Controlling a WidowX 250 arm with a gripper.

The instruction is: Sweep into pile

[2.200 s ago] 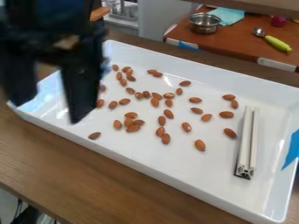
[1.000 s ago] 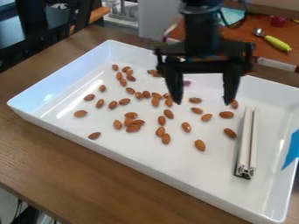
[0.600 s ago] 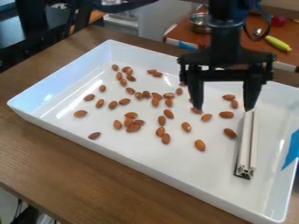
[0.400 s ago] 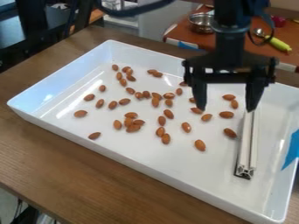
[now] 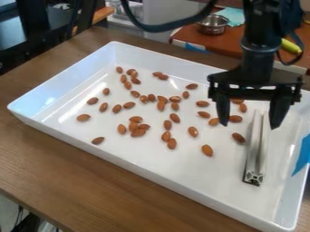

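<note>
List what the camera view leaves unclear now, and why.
- Camera view: far rim of the shallow white tray, partly behind the black robot arm.
- Camera view: upper end of the yellow-green handle, behind the arm.
- Camera view: extent of blue tape, cut by right edge.

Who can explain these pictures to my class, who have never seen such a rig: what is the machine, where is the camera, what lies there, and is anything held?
The black machine is a robot arm. Its hand, which has two fingers, hangs over the work. One fixed camera looks down at a slant. On a brown wooden table sits a large white tray. In it lie many almonds, loosely scattered, and a pale, grooved bar near one end. The hand is open above the bar and holds nothing. Behind, a metal pot stands on a reddish surface.
</note>
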